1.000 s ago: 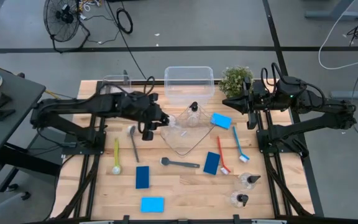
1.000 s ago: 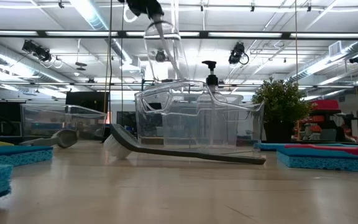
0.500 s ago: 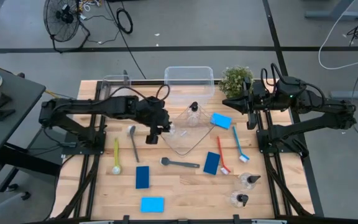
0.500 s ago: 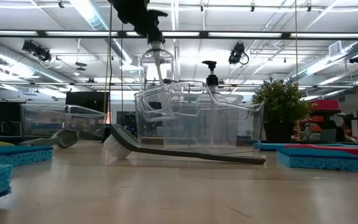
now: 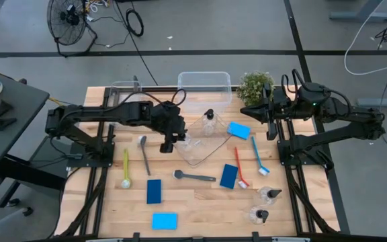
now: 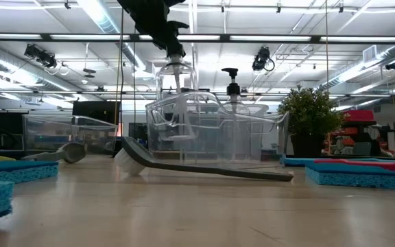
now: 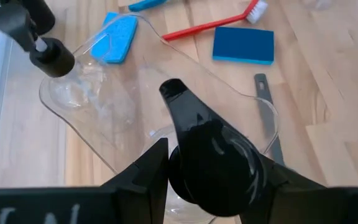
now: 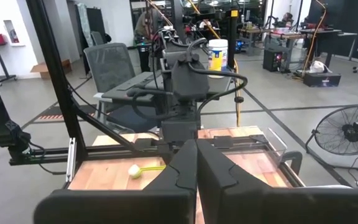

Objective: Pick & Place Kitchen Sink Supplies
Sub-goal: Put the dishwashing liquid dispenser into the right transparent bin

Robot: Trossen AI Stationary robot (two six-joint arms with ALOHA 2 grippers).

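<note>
Left end effector point(image 5: 170, 139): over the middle of the worktop point(image 5: 106, 202), fingers closed on the black pump top of a clear bottle point(image 7: 210, 168), held above the left end of the clear tray point(image 5: 207, 151).
Second clear bottle point(image 5: 209, 124): upright in the clear tray, toward its far side; pump top visible in the low view.
Right end effector point(image 5: 245, 109): near the worktop's far right corner, beside the potted plant point(image 5: 255, 85); fingers pressed together, holding nothing.
Clear bins: one point(image 5: 203, 89) at the far edge centre, another point(image 5: 125, 89) to its left.
Light-blue sponges: one point(image 5: 238, 130) just right of the tray, one point(image 5: 164, 220) at the near edge.
Dark-blue sponges: one point(image 5: 229, 176) right of centre, one point(image 5: 154, 191) left of centre.
Red brush point(image 5: 240, 168) and blue brush point(image 5: 259, 156): side by side toward the right edge.
Black brush point(image 5: 193, 177): near the tray's near side.
Grey brush point(image 5: 144, 153) and yellow-green brush point(image 5: 125, 169): toward the left edge.
Two more clear bottles point(image 5: 269, 195) point(image 5: 258, 215): near right corner.
</note>
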